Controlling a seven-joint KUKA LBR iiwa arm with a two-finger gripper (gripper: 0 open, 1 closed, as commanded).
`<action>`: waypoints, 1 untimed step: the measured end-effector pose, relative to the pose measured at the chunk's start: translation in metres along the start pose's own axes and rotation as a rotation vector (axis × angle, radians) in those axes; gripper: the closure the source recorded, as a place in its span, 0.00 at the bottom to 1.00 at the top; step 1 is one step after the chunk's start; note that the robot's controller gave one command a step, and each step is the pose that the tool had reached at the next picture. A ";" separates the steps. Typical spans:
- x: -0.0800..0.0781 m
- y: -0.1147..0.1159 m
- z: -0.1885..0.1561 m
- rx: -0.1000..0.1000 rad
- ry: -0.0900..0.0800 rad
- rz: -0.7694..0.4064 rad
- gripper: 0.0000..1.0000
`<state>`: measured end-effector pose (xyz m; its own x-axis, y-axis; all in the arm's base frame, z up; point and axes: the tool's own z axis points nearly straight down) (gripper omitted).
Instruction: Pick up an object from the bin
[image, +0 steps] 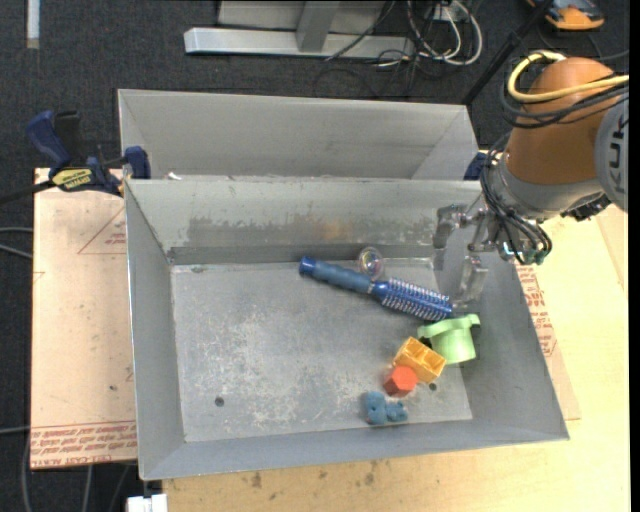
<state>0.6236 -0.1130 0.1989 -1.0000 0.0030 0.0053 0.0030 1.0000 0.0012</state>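
With the gripper (465, 285) hung by the right wall of the bin (520, 340), fingers (474, 275) parted and empty over the bristle end of the blue hairbrush (375, 285), the wall could be struck or the round handle rolled aside by a descent here.

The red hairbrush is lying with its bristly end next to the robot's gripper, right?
Not quite. The camera view shows that the hairbrush is blue, not red. The rest is right: it is lying with its bristly end next to the robot's gripper.
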 end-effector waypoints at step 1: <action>0.017 0.036 0.126 -0.001 -0.008 0.065 0.00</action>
<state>0.6062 -0.0768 0.0732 -0.9977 0.0684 -0.0025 0.0684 0.9977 0.0021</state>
